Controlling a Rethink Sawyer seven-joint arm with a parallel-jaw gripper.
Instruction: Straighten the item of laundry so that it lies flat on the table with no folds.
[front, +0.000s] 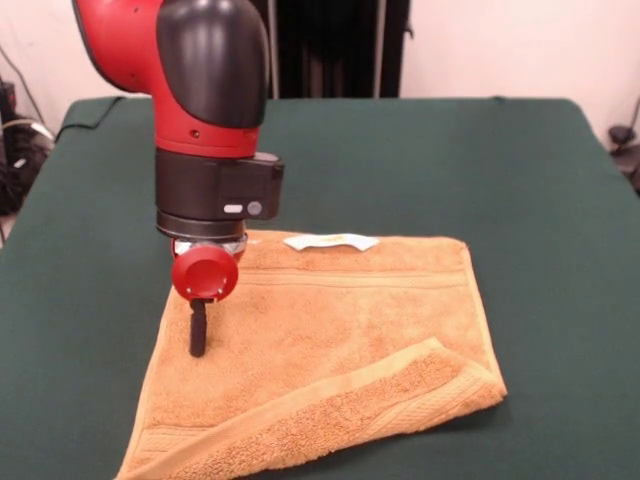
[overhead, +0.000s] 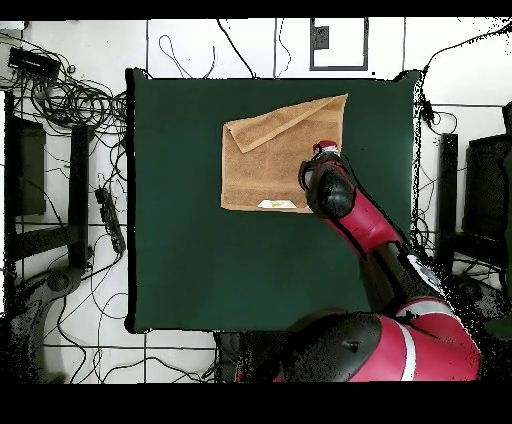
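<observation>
1. the towel (front: 330, 340) lies on the table (front: 420, 160); in the front view it sits low and a little left of centre, its near edge running off toward 6 o'clock.
2. in the overhead view the towel (overhead: 275, 160) is in the table's (overhead: 180, 250) upper half, right of centre, toward 1 o'clock.
3. one long edge is folded back over the towel as a slanted flap (front: 400, 395); in the front view it runs from the 7 o'clock corner up to the 4 o'clock corner.
4. a white label (front: 331, 241) lies at the far edge, at 12 o'clock of the towel.
5. the arm (front: 205, 120) comes down over the towel's 10 o'clock corner.
6. the gripper (front: 198, 338) touches the towel near its left edge; only one dark finger shows, so i cannot tell whether it is spread or pressed together.
</observation>
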